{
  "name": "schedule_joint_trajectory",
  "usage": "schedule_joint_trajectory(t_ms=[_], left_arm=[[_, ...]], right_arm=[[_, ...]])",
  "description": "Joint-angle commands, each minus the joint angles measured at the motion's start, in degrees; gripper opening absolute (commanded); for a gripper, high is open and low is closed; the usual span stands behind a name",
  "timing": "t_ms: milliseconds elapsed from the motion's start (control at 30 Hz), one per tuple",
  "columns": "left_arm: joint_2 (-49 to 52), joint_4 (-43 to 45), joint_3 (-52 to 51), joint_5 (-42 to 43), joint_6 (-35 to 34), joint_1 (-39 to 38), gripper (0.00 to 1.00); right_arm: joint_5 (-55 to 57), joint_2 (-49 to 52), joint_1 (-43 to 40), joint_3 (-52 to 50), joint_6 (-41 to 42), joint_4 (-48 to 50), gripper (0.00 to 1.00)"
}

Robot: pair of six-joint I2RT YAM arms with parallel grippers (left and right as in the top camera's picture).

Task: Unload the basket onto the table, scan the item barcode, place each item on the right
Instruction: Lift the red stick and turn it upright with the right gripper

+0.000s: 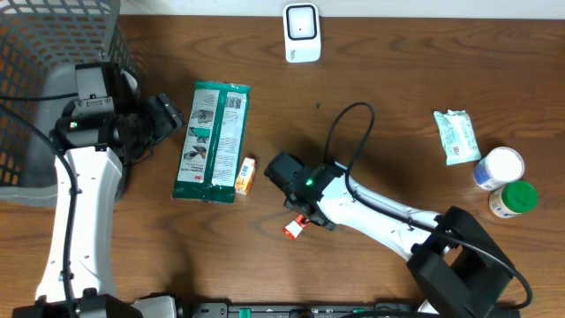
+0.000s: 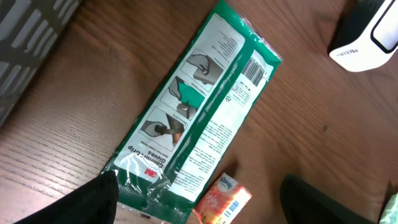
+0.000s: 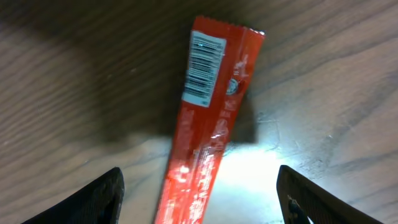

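Scanner (image 1: 301, 33) and red wrapper (image 1: 295, 227) lie well apart in the overhead view: the one at the table's (image 1: 397, 88) far edge, the other flat beneath the right gripper (image 1: 300, 210). From the left wrist, the left gripper (image 2: 199, 186) hangs spread and empty over a green glove packet (image 2: 193, 118). From the right wrist, the fingers (image 3: 93, 199) stand wide on either side of the wrapper, apparently not touching it, its barcode face up. Nothing is at the scanner, so lifting and presenting probably remain.
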Motion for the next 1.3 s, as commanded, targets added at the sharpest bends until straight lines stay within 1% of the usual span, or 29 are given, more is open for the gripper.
schedule_joint_trajectory(t_ms=[0, 567, 667, 933, 1033, 1100, 1267], left_arm=[[0.3, -0.2, 1.4, 0.5, 0.6, 0.2, 0.81], [0.3, -0.2, 1.4, 0.5, 0.6, 0.2, 0.81], [0.3, -0.2, 1.4, 0.5, 0.6, 0.2, 0.81], [0.3, -0.2, 1.4, 0.5, 0.6, 0.2, 0.81], [0.3, -0.2, 1.4, 0.5, 0.6, 0.2, 0.81], [0.3, -0.2, 1.4, 0.5, 0.6, 0.2, 0.81], [0.3, -0.2, 1.4, 0.5, 0.6, 0.2, 0.81]], right_arm=[[0.6, 0.3, 0.2, -2.8, 2.5, 3.4, 0.74], [0.6, 0.3, 0.2, -3.0, 1.5, 4.9, 0.77], [0.9, 0.3, 0.2, -3.1, 1.5, 6.4, 0.77], [0.3, 0.3, 0.3, -3.1, 1.5, 10.3, 0.71], [0.3, 0.3, 0.3, -3.1, 1.5, 10.8, 0.70], [0.2, 0.5, 0.5, -3.1, 1.5, 10.5, 0.68], [0.3, 2.0, 2.7, -3.1, 1.5, 11.8, 0.67]])
